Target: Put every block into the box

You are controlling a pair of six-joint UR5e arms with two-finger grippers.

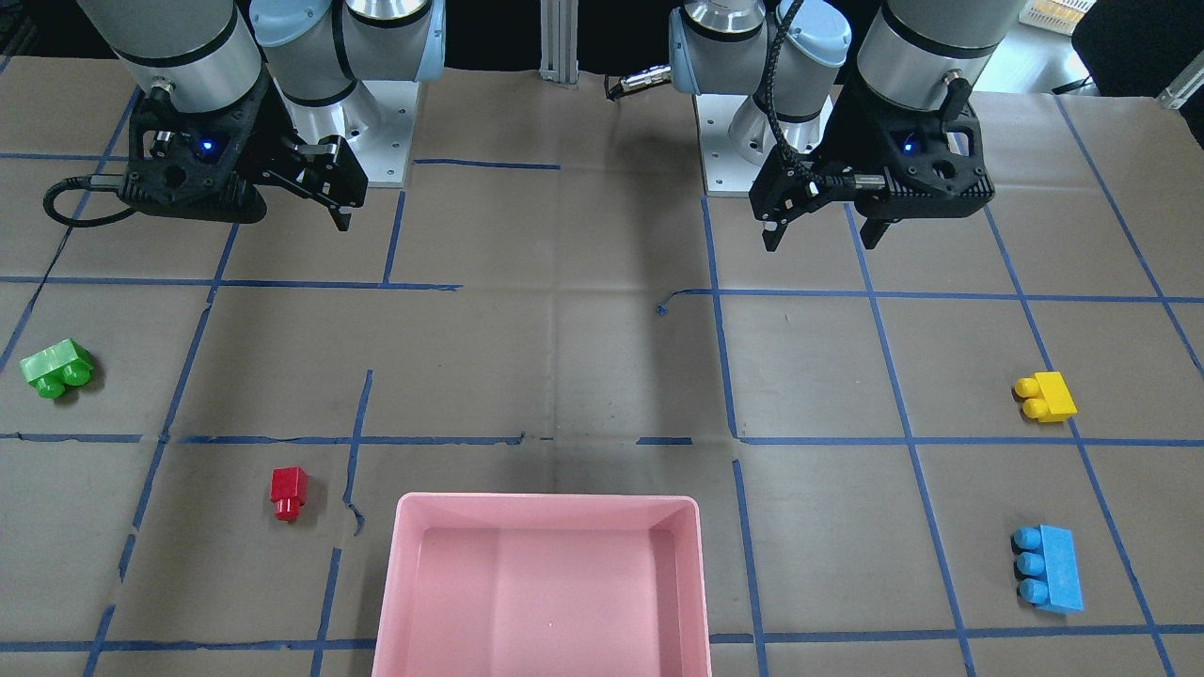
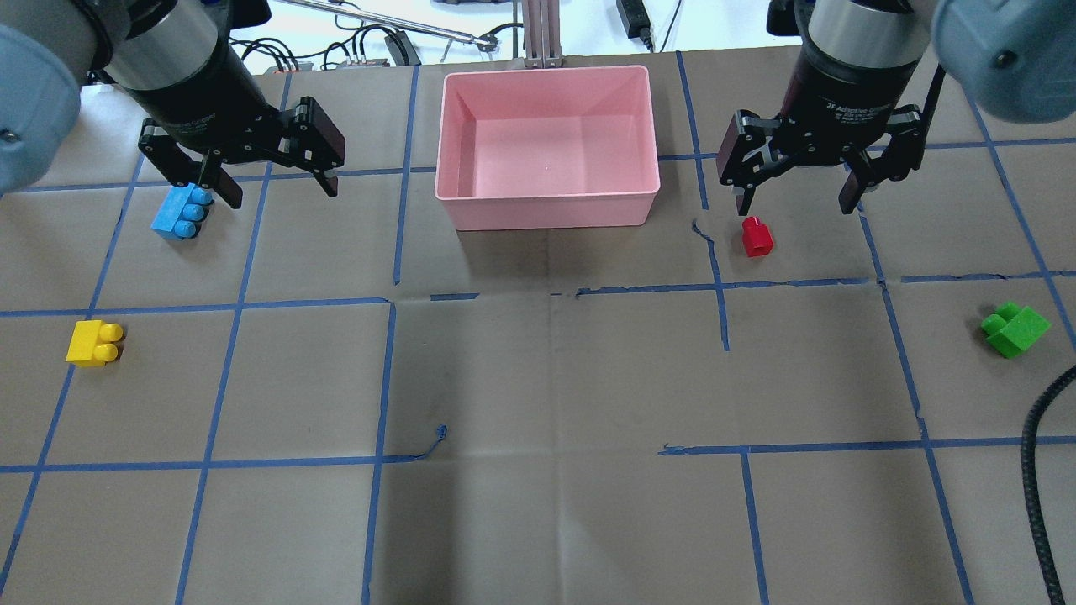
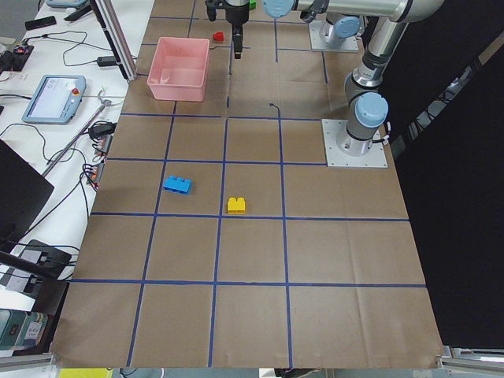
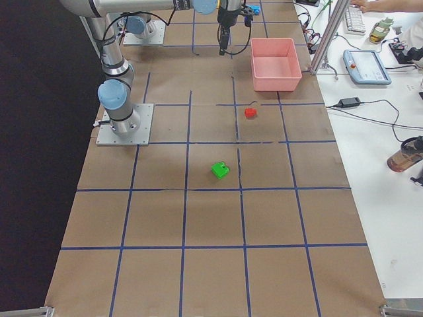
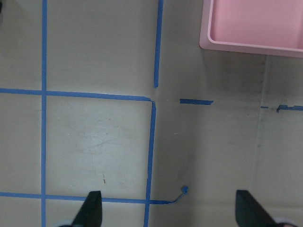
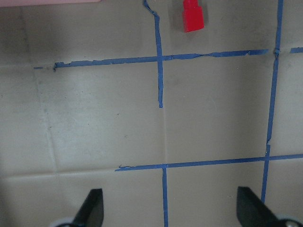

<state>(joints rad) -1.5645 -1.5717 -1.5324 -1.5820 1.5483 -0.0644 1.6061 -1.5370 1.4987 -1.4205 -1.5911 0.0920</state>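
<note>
The pink box stands empty at the far middle of the table; it also shows in the front view and its corner in the left wrist view. The light-blue block lies partly behind one finger of my left gripper, which is open, empty and raised. The yellow block lies nearer on the left. The red block lies just below my right gripper, which is open, empty and raised; it also shows in the right wrist view. The green block lies at the right.
The table is brown paper with a blue tape grid. Both arm bases stand at the robot's edge. A black cable hangs in at the overhead view's right. Beyond the table's far edge are a pendant, cables and a bottle.
</note>
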